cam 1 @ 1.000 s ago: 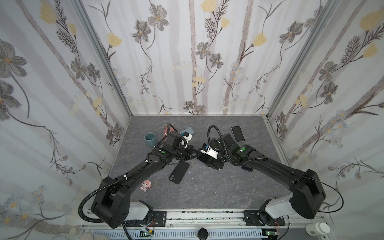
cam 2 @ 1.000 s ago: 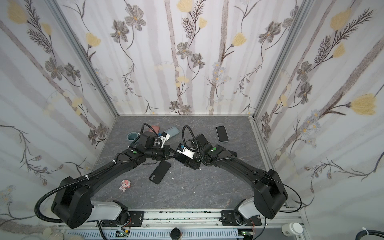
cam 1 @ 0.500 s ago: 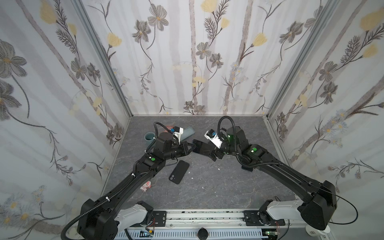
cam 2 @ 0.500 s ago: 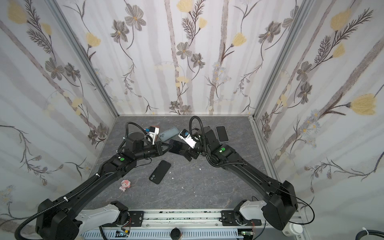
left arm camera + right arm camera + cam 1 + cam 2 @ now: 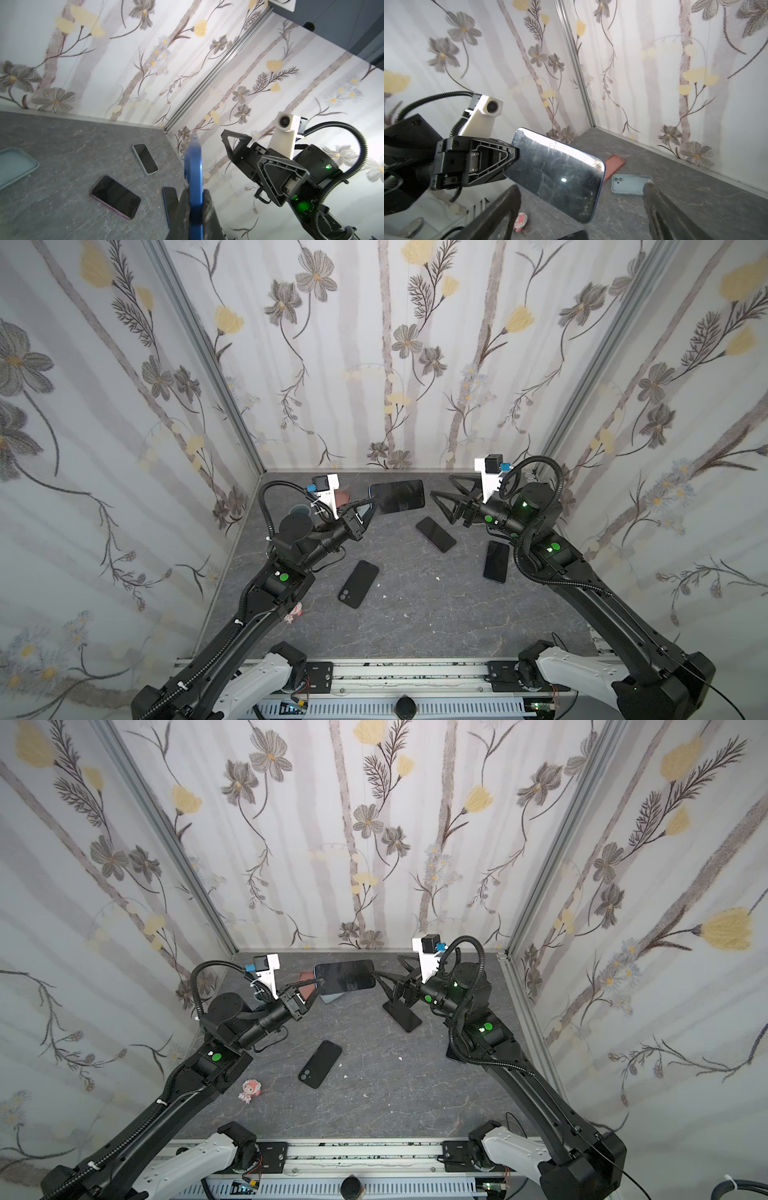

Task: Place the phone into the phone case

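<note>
My left gripper point(image 5: 365, 507) point(image 5: 312, 986) point(image 5: 194, 193) is shut on one short end of a blue phone point(image 5: 397, 496) point(image 5: 344, 977) point(image 5: 556, 174). It holds the phone in the air above the back of the table, dark screen toward the top views; the left wrist view shows the phone point(image 5: 193, 164) edge-on. My right gripper point(image 5: 444, 494) point(image 5: 388, 972) point(image 5: 581, 185) stands open, level with the phone's free end and a little apart from it. A light blue phone case point(image 5: 631, 184) point(image 5: 328, 997) point(image 5: 14, 166) lies on the table below the phone.
A red-brown case point(image 5: 614, 164) lies beside the light blue one. A black case or phone point(image 5: 358, 584) lies mid-table, camera holes up. Two dark phones point(image 5: 435, 534) point(image 5: 496, 561) lie on the right. A pink figurine point(image 5: 250, 1090) and a teal cup point(image 5: 300, 510) stand on the left.
Both arms have risen from the table's middle and drawn apart. The left gripper has lifted the blue phone. The right gripper, jaws wide, has pulled back to the right of it.
</note>
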Controlling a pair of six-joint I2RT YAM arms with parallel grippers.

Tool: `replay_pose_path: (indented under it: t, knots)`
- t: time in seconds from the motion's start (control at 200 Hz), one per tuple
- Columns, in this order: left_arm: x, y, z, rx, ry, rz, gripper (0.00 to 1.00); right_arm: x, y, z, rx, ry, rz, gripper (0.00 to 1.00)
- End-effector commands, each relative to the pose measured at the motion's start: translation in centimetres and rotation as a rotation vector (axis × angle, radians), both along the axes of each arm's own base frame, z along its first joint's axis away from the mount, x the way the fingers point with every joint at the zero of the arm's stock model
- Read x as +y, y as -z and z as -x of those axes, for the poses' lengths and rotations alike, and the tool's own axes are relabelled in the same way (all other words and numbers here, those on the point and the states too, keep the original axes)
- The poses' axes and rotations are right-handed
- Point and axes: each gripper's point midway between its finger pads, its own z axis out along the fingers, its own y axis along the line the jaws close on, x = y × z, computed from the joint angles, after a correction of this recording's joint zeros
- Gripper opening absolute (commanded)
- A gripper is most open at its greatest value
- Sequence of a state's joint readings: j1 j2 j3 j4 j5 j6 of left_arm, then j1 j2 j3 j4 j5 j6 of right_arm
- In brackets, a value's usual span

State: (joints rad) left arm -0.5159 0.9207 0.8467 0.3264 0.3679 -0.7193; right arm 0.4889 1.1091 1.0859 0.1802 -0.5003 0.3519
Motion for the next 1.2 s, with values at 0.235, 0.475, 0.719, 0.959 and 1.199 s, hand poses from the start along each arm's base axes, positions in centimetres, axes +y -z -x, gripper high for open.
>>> replay_pose_path:
  t: [0.235,0.475,0.719,0.959,1.199]
  knots:
    - [0.3,-7.8,5.2,-0.32,0.158,0.179,0.0,2.2,-4.4,4.4,0.021,-0.357,-0.156,0.69]
    - [-0.1,-8.3,6.5,-0.349,0.227,0.192,0.0,2.2,-6.2,7.4,-0.051,-0.494,-0.15,0.45]
    - [-0.3,-8.2,7.1,-0.36,0.264,0.198,0.0,2.1,-6.9,8.2,-0.059,-0.524,-0.144,0.12]
    - [0.1,-7.9,6.3,-0.35,0.202,0.171,0.0,1.9,-7.5,8.3,-0.065,-0.516,-0.155,0.0]
    - [5.3,-3.9,0.0,-0.12,-0.279,0.061,0.88,1.0,-8.7,6.9,-0.076,-0.384,-0.164,0.0]
